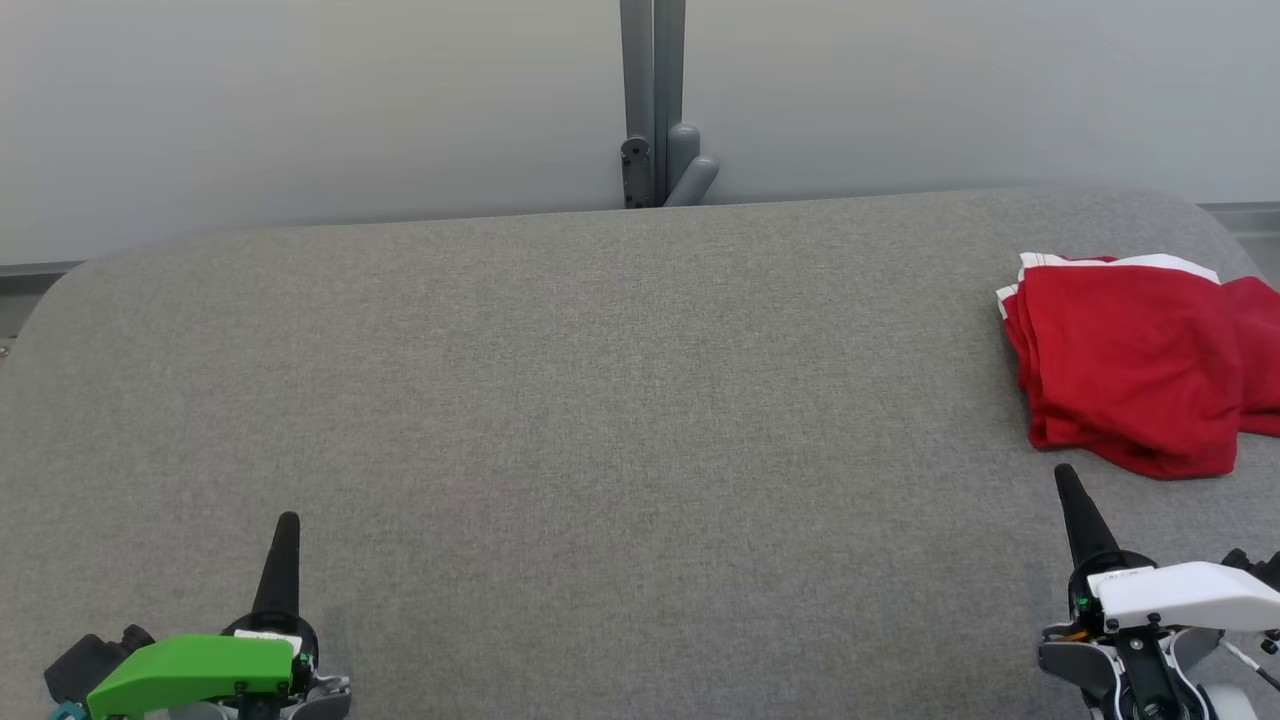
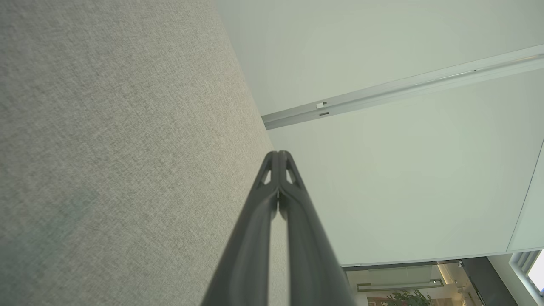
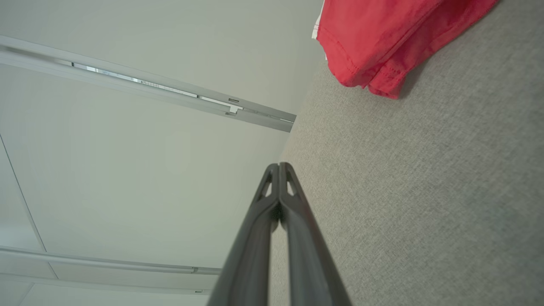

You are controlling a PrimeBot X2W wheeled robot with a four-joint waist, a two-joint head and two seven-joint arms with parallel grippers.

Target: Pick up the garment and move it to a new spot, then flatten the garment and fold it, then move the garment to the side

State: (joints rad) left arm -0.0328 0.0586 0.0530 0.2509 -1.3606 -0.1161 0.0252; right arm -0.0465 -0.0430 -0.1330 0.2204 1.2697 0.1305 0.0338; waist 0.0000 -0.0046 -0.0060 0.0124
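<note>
**Apparently finished: folded garment lies at the right edge**

Well, from where I stand the red garment (image 1: pixel 1130 365) lies in a compact folded stack, white trim showing along its far edge, out at the right side of the grey table (image 1: pixel 600 400). I'd judge the last step, moving it aside, to be done, with nothing left to flatten or fold.

The left hand (image 1: pixel 288 520) sits low at the near left, its two dark fingers pressed together on nothing, well apart from the cloth. The right hand (image 1: pixel 1065 472) is likewise pressed together and empty, near the garment's front edge but not touching it.

If any move remains, it calls only for keeping the right hand off the stack so the folds are not disturbed.

A grey post (image 1: pixel 655 100) stands against the pale wall behind the table. Nothing lies between the hands and the garment.
</note>
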